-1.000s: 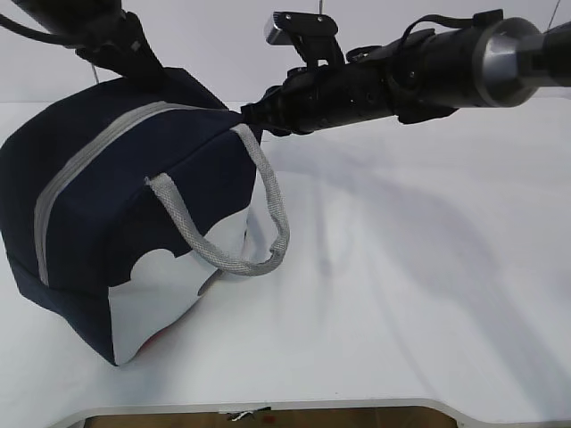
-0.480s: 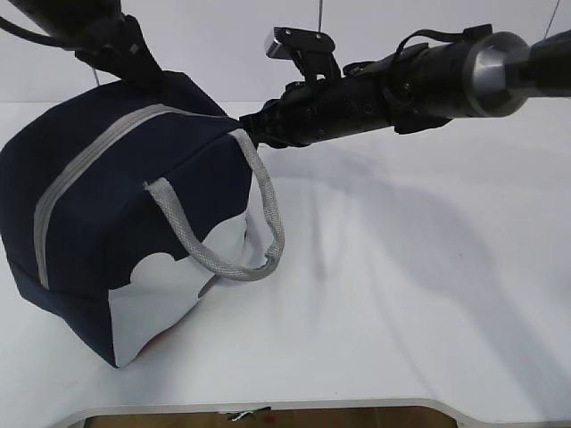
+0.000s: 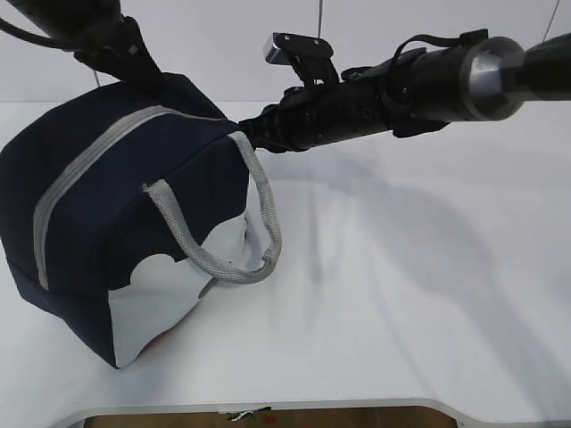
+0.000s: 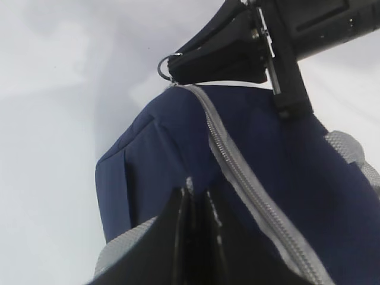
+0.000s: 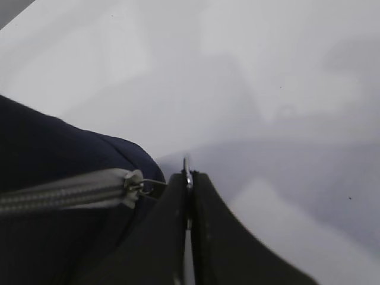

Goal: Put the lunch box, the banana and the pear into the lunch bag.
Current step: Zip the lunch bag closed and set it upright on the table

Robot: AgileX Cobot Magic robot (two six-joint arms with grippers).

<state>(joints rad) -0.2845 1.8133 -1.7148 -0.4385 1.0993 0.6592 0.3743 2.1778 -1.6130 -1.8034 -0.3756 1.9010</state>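
The navy lunch bag stands on the left of the white table, its grey zipper shut along the top. My right gripper is shut on the zipper's ring pull at the bag's right top corner, with the slider just beside it. The left wrist view shows that ring too. My left gripper is shut on the bag's fabric at the far top edge, also in the exterior view. The lunch box, the banana and the pear are out of view.
A grey webbing handle hangs down the bag's white side panel. The white table stretches to the right of the bag. Its front edge is near the bottom.
My right gripper has moved slightly down and left with the ring pull. The bag's handle has sagged a little. The left arm has barely moved.
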